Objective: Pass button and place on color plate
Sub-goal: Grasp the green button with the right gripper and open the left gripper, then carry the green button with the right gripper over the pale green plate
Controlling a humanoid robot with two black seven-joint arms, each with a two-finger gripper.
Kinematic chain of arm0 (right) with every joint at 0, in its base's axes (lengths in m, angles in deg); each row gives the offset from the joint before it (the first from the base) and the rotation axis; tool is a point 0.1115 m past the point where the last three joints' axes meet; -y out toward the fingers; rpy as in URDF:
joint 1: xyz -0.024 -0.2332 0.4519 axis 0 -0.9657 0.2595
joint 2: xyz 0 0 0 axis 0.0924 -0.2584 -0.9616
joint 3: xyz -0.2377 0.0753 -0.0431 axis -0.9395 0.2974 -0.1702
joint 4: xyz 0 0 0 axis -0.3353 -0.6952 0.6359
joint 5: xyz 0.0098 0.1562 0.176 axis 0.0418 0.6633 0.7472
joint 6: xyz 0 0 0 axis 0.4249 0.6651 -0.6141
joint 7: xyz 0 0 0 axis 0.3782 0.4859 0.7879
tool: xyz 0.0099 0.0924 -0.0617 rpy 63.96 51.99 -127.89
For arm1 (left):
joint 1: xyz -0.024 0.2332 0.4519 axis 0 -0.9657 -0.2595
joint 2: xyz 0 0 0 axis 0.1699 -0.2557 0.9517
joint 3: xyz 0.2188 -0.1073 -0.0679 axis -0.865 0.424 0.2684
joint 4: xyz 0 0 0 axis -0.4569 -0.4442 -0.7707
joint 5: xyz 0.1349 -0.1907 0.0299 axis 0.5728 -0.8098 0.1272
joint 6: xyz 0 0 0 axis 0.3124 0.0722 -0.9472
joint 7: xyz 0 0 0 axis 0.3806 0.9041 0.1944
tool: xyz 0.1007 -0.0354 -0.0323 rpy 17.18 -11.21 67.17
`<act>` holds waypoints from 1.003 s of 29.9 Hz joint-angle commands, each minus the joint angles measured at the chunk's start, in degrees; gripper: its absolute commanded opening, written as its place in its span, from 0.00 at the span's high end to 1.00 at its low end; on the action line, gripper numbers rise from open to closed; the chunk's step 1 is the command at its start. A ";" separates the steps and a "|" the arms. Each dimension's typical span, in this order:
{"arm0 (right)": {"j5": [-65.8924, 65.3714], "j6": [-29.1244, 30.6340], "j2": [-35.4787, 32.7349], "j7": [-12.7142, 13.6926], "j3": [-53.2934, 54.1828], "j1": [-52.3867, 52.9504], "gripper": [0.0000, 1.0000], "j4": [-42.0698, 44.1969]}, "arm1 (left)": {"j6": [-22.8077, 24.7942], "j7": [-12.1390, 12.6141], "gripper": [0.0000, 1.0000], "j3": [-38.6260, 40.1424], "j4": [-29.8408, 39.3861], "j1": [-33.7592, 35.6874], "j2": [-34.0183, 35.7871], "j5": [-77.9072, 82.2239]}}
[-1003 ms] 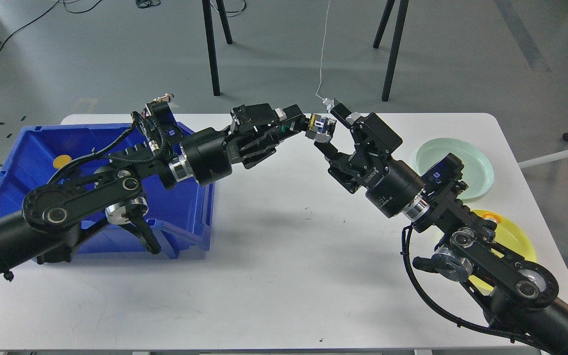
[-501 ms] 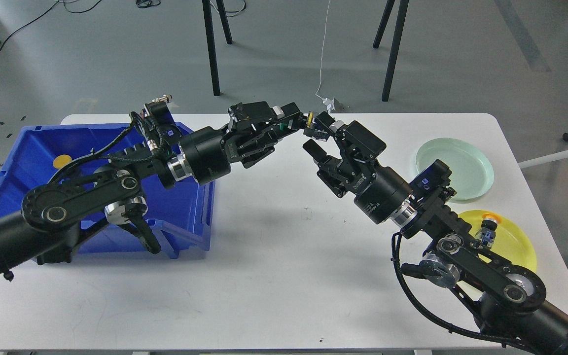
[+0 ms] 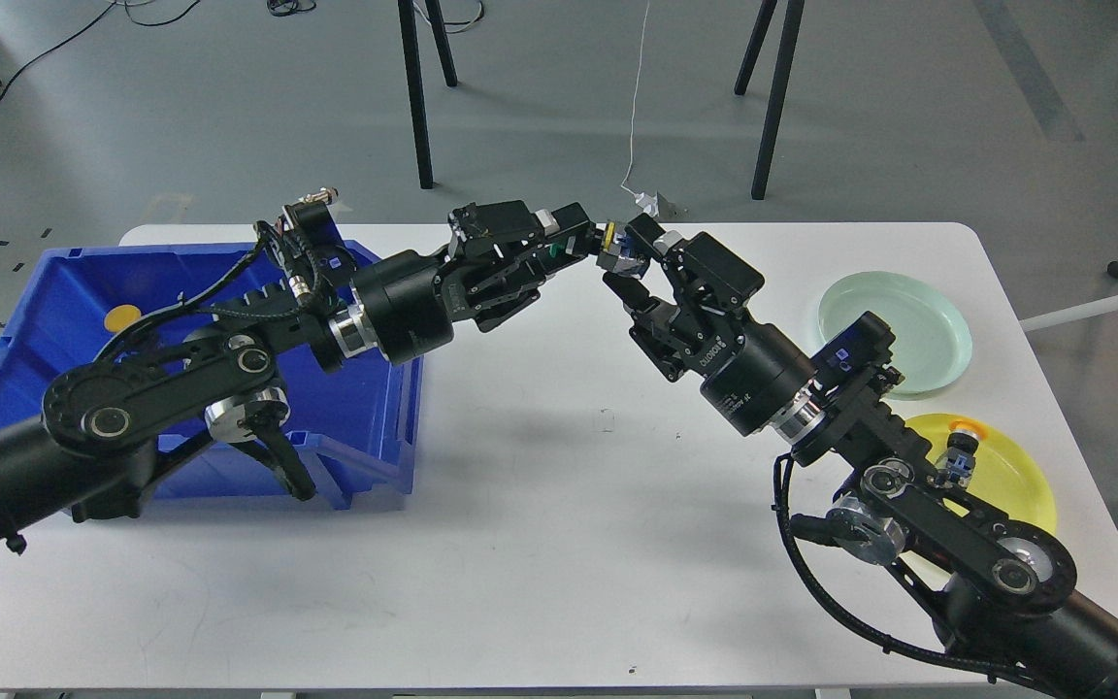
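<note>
A small button (image 3: 614, 254) with a green cap and a grey-blue body is held above the white table (image 3: 540, 544) at the back centre. My left gripper (image 3: 590, 243) is shut on it from the left. My right gripper (image 3: 633, 260) is open, with one finger above the button and one below it, very close. A pale green plate (image 3: 894, 330) and a yellow plate (image 3: 1005, 471) lie at the right edge. The yellow plate holds another small button (image 3: 957, 456), partly hidden by my right arm.
A blue bin (image 3: 54, 320) stands at the left with a yellow disc (image 3: 121, 316) inside, mostly covered by my left arm. Chair and stand legs rise from the floor beyond the table's far edge.
My right gripper moved left toward the button, and its fingers now bracket it more tightly. The left gripper has barely moved and still holds the button.
</note>
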 commanded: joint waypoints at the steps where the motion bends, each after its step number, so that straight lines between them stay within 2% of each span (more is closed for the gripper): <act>1: -0.08 0.09 0.00 0.00 -0.09 -0.09 0.54 -0.14 | 0.00 0.01 0.82 -0.01 -0.10 -0.09 0.03 0.00; 3: -0.08 0.26 0.00 0.00 -0.18 -0.09 0.62 -0.23 | 0.00 0.01 0.82 -0.01 -0.28 -0.09 0.03 0.00; 6: -0.08 -0.09 0.17 0.00 -0.09 -0.18 0.82 -0.05 | 0.00 0.01 0.82 -0.01 -0.19 -0.36 0.03 0.00; 11: -0.08 -0.09 0.53 0.00 -0.26 -0.18 0.99 0.04 | 0.09 0.01 0.80 -0.01 -0.28 -0.36 0.03 0.09; 15: -0.08 -0.09 0.53 0.00 -0.44 -0.18 1.00 0.04 | 0.00 0.01 0.77 -0.01 -0.19 -0.36 0.03 0.17; 18: -0.08 -0.09 0.53 0.00 -0.53 -0.18 1.00 0.04 | -0.53 0.01 0.53 0.08 -0.28 -0.44 -0.06 0.00; 21: -0.08 -0.09 0.53 0.00 -0.53 -0.26 1.00 0.04 | -0.53 0.01 0.36 0.52 -0.28 -0.79 -0.15 -0.09; 24: -0.08 -0.09 0.53 0.00 -0.53 -0.53 1.00 0.04 | -0.27 0.01 0.29 2.36 -0.19 -1.84 -0.15 0.00; 30: 0.00 -0.61 0.53 0.00 -0.44 -0.61 1.00 0.04 | -0.09 0.01 0.25 3.86 -0.19 -2.90 -0.15 0.00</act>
